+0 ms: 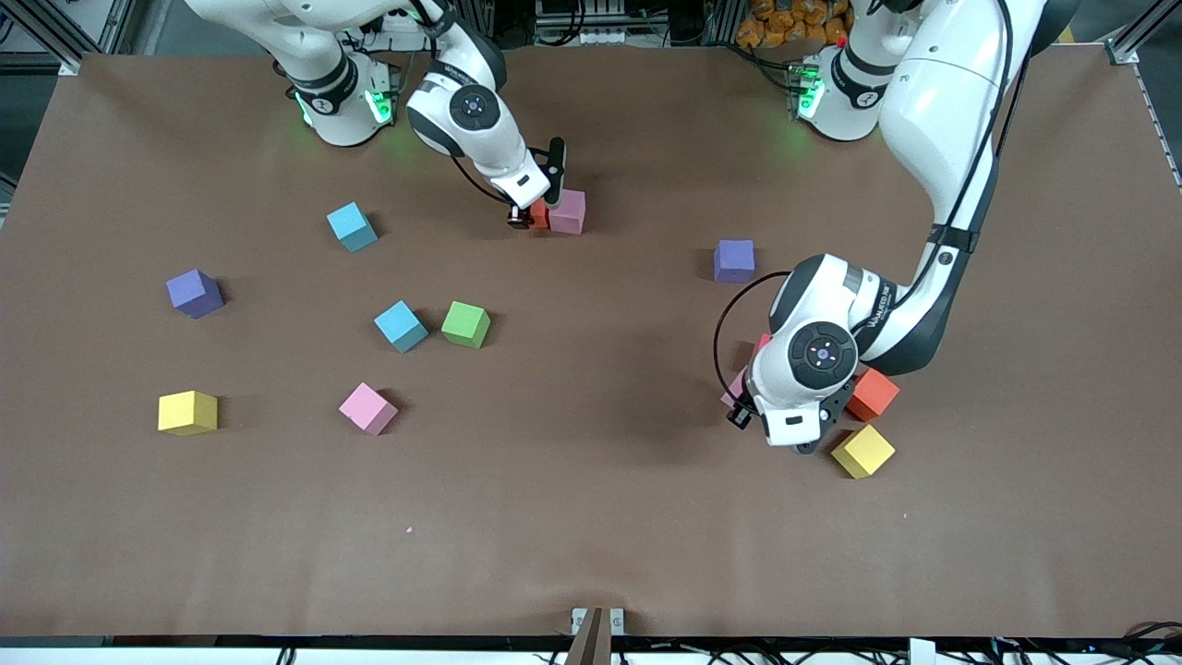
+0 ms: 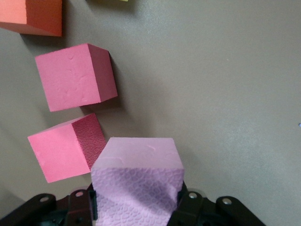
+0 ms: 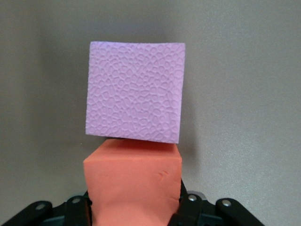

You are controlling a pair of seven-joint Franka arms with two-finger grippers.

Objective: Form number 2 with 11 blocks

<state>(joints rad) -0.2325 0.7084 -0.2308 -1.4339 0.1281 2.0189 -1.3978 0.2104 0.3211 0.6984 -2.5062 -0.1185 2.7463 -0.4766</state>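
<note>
blocks (image 1: 465,324): lay scattered, no digit formed
left gripper (image 1: 750,408): clenched on a pink block (image 2: 137,181)
right gripper (image 1: 534,214): gripped an orange block (image 3: 133,184) beside another pink cube (image 1: 567,211)

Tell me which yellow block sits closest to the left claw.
The yellow block beside the orange block, right by the left claw. The other yellow block lies toward the right arm's end.

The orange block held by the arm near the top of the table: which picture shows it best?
The right wrist view: the orange block fills it, clamped in the right gripper, touching a pink block. The front view shows only a sliver. The left wrist view doesn't show it.
</note>
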